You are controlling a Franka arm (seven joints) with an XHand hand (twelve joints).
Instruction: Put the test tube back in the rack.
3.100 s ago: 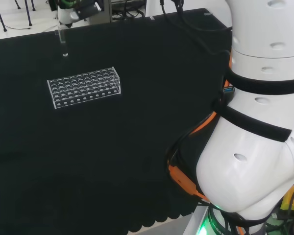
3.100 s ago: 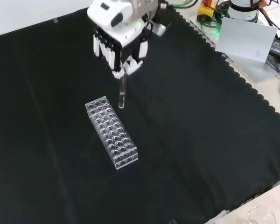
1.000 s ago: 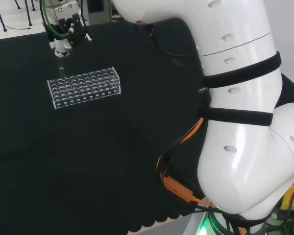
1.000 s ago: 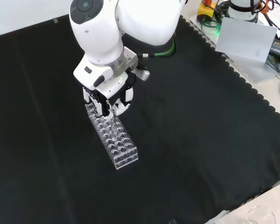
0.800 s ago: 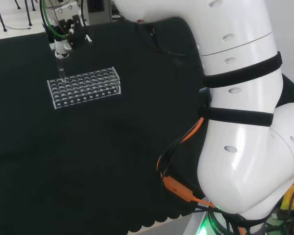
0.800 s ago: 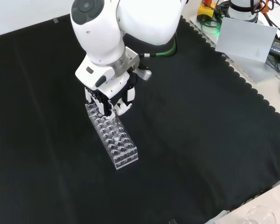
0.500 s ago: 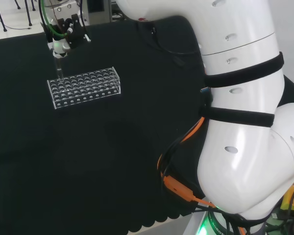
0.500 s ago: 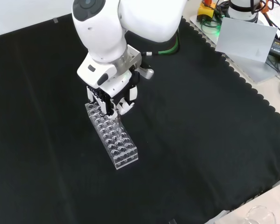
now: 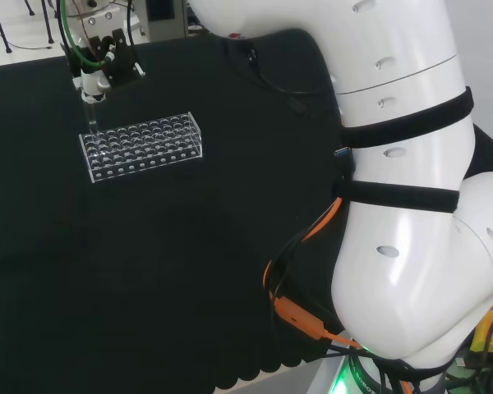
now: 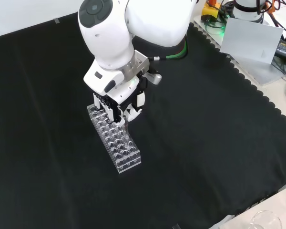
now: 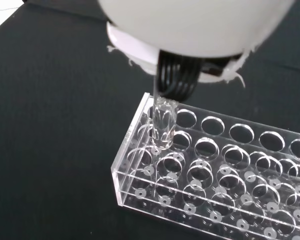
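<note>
In the front view the clear rack (image 10: 114, 138) lies on the black cloth (image 10: 205, 143), its far end hidden by the hand (image 10: 118, 110). Fingers curl round the upright test tube (image 11: 162, 125); the wrist view shows its tip seemingly entering an end hole.

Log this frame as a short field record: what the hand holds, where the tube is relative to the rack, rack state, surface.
hand: black and white robot hand, fingers curled round the tube
held item: clear glass test tube, upright
tube position: lower end at a hole near one end of the rack; depth of entry cannot be told
rack: clear plastic test tube rack, flat on the cloth, other holes look empty
surface: black cloth
task state: tube not yet released
</note>
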